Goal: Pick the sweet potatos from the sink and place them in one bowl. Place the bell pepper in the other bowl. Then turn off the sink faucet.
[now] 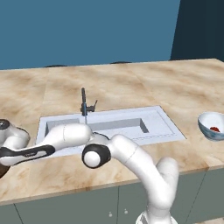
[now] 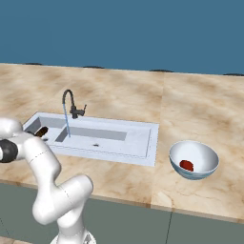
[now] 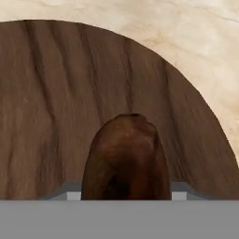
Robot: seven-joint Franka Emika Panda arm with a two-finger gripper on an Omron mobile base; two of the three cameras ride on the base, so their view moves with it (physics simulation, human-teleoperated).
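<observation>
While the end effector (image 3: 125, 198) grips a sweet potato (image 3: 126, 156) between part-closed fingers directly above the dark wooden bowl (image 3: 51, 107), it should release low and centred, since another sweet potato (image 2: 42, 131) waits in the sink (image 2: 138, 138) at nine o'clock.

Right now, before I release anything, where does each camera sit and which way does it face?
Left base view: behind the arm's left, looking forward and down at the sink, faucet and pale bowl; the white arm sweeps left.
Right base view: behind its right, same counter; a sweet potato lies in the sink.
Hand view: looks along the jaws at a sweet potato over the wooden bowl.
Both base views share sink, faucet, pale bowl and red pepper.
</observation>
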